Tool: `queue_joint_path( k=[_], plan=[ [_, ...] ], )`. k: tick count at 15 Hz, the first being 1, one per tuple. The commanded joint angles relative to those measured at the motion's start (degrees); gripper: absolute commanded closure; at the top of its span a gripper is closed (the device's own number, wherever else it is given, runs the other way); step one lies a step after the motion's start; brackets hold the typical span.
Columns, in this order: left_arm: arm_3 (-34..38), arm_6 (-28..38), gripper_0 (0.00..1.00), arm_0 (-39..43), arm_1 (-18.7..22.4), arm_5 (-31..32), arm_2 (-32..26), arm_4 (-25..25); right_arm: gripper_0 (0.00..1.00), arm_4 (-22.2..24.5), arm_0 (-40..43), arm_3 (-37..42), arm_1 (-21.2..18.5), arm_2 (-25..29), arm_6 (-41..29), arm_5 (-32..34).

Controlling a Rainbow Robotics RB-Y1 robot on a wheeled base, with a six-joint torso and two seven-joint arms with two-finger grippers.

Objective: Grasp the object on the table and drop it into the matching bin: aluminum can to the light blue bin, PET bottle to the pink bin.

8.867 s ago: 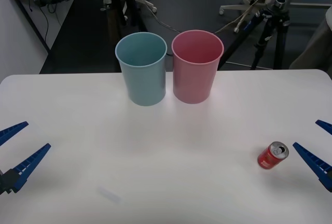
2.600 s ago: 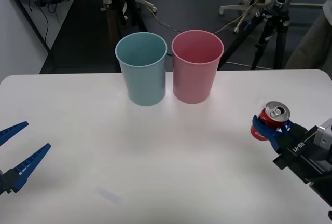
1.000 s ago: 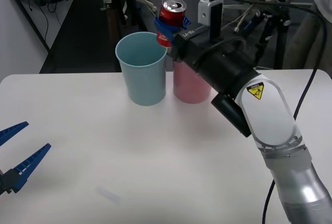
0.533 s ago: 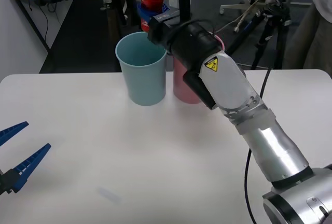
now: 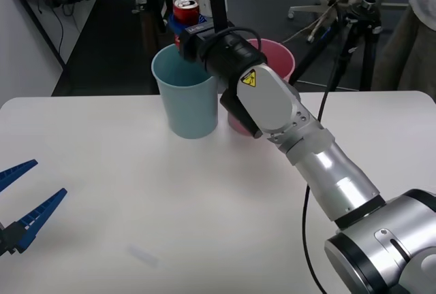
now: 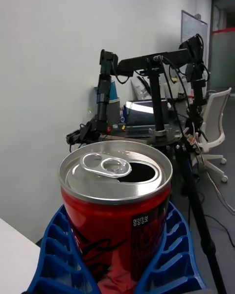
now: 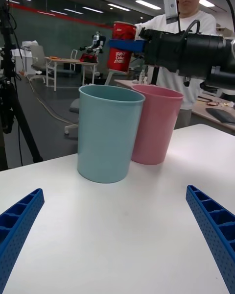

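The red aluminum can (image 5: pixel 184 11) is held upright in the air by my right gripper (image 5: pixel 182 28), directly above the mouth of the light blue bin (image 5: pixel 187 96). The can's silver top and pull tab (image 6: pixel 115 169) show close up, with the blue fingers (image 6: pixel 58 245) wrapped around its red body. From the left wrist the can (image 7: pixel 122 53) hangs over the light blue bin (image 7: pixel 108 132), with the pink bin (image 7: pixel 157 125) touching it on one side. The pink bin (image 5: pixel 272 52) is partly hidden behind my right arm. My left gripper (image 5: pixel 19 205) rests open at the table's near left.
The white table (image 5: pixel 136 205) stretches wide in front of the bins. My right arm (image 5: pixel 286 117) reaches diagonally across its right half. Beyond the far edge stand tripods (image 5: pixel 357 28), office chairs and a person (image 5: pixel 415 28).
My right gripper picked the can up from the table's right side, lifted it, and carried it left past the pink bin to above the light blue bin. The left arm has not moved.
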State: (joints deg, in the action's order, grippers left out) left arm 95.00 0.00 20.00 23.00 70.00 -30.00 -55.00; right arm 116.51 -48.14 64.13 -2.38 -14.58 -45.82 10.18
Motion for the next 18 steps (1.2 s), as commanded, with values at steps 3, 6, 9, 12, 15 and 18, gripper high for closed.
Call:
queue_joint_path(
  k=[3, 6, 9, 12, 15, 18],
  plan=[
    [0.00, 0.00, 0.00, 0.00, 0.00, 0.00, 0.00, 0.00, 1.00, 0.12, 0.07, -0.14, 0.01, -0.10, 0.03, 0.02],
    [0.00, 0.00, 0.00, 0.00, 0.00, 0.00, 0.00, 0.00, 1.00, 0.12, 0.07, -0.05, 0.01, -0.10, -0.14, 0.02],
    [0.00, 0.00, 0.00, 0.00, 0.00, 0.00, 0.00, 0.00, 0.00, 0.03, 0.07, -0.05, 0.01, -0.10, -0.05, -0.16],
    [0.00, 0.00, 0.00, 0.00, 0.00, 0.00, 0.00, 0.00, 0.00, 0.03, 0.07, -0.05, 0.01, -0.10, 0.12, -0.25],
    [0.00, 0.00, 0.00, 0.00, 0.00, 0.00, 0.00, 0.00, 0.00, 0.12, 0.07, -0.05, 0.01, -0.10, 0.21, -0.25],
    [0.00, 0.00, 0.00, 0.00, 0.00, 0.00, 0.00, 0.00, 0.00, 0.03, 0.07, -0.05, 0.01, -0.10, 0.21, -0.25]
  ],
)
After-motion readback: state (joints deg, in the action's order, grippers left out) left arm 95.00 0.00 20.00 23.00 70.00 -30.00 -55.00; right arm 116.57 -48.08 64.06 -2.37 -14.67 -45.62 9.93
